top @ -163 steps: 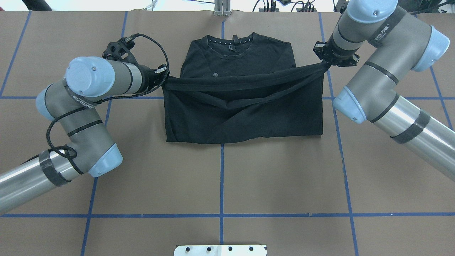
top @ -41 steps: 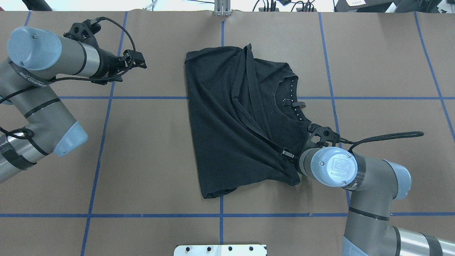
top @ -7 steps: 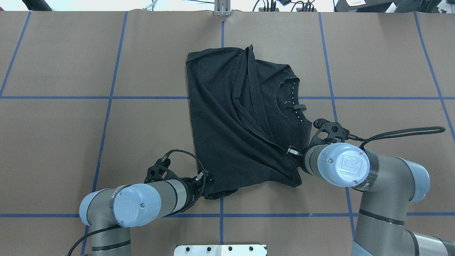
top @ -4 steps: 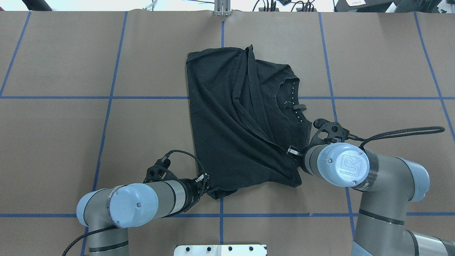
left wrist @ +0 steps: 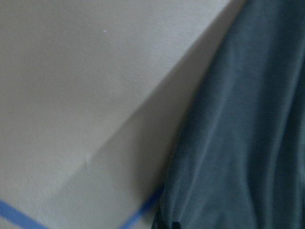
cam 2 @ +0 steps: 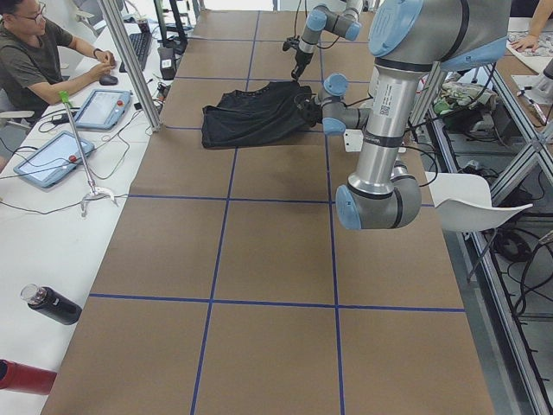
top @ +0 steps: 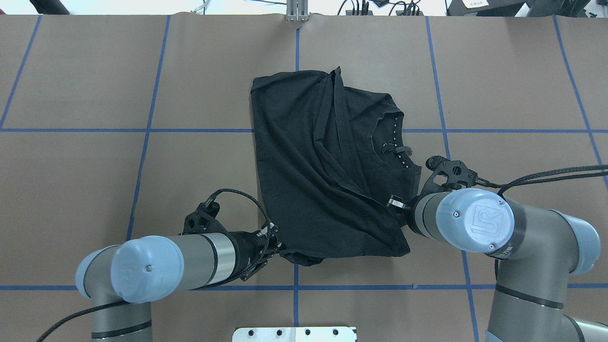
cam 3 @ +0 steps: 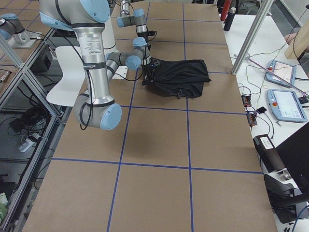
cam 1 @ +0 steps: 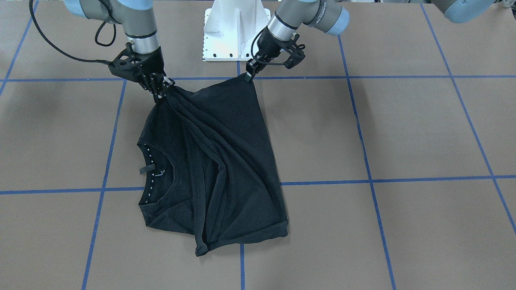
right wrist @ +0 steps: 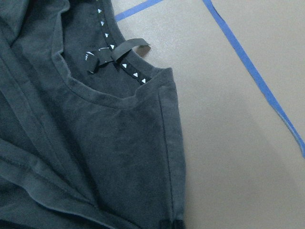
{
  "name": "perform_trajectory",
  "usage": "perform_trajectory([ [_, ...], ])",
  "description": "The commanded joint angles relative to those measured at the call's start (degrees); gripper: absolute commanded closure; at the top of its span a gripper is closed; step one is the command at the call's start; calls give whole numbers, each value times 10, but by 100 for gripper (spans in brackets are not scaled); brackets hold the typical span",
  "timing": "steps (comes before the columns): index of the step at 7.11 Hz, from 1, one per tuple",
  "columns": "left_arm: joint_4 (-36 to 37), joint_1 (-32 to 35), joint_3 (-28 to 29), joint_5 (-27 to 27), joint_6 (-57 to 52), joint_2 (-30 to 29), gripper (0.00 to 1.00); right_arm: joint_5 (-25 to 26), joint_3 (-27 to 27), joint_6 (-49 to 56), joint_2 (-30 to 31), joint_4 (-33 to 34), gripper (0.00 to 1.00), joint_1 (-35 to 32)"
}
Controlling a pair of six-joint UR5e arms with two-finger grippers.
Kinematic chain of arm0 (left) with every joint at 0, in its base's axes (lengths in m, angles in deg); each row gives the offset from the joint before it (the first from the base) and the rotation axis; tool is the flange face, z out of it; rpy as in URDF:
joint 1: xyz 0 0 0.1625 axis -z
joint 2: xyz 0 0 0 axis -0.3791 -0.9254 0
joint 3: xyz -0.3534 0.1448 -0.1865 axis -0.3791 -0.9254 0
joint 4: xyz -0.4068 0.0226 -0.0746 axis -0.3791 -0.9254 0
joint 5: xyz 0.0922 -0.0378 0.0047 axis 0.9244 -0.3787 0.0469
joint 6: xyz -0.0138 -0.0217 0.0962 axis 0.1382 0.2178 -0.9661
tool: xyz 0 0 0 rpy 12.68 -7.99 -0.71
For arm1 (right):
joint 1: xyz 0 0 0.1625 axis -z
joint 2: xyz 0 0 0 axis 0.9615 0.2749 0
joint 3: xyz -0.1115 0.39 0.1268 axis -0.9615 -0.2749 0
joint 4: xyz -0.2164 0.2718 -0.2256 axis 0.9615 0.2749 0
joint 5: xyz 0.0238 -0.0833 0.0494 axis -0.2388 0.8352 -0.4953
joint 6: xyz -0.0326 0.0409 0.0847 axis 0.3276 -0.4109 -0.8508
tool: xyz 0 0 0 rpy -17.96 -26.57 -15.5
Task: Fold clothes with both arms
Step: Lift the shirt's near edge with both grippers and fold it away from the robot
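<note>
Cloth of the black short-sleeved T-shirt (cam 1: 229, 161), in the front-facing view, is pinched at two corners by the black left gripper (cam 1: 246, 77) and black right gripper (cam 1: 162, 92); overhead, its long axis runs across the brown table (top: 95, 71) away from both.

Table (cam 2: 259, 259) covered in brown paper with a blue tape grid (cam 2: 276, 304), seen lengthwise: the near left arm (cam 2: 389, 130) and the far right arm (cam 2: 324, 19) both end at the robot-side edge of the crumpled black T-shirt (cam 2: 251, 112); a seated person (cam 2: 34, 60), two tablets (cam 2: 104, 108) and a black bottle (cam 2: 52, 304) occupy the white side bench (cam 2: 43, 251).
</note>
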Motion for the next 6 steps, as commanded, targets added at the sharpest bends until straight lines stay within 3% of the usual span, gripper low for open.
perform_trajectory([
  [1, 21, 92, -30, -46, -38, 0, 100, -65, -15, 8, -42, 15, 100, -55],
  [3, 19, 188, 19, -73, -87, -19, 100, -116, -101, 40, -114, 14, 100, -120],
  [5, -8, 247, 140, -90, -130, -74, 100, -134, -199, 106, -174, 13, 100, -170],
  [6, -66, 269, 218, -90, -136, -101, 100, -151, -240, 138, -199, 12, 100, -194],
])
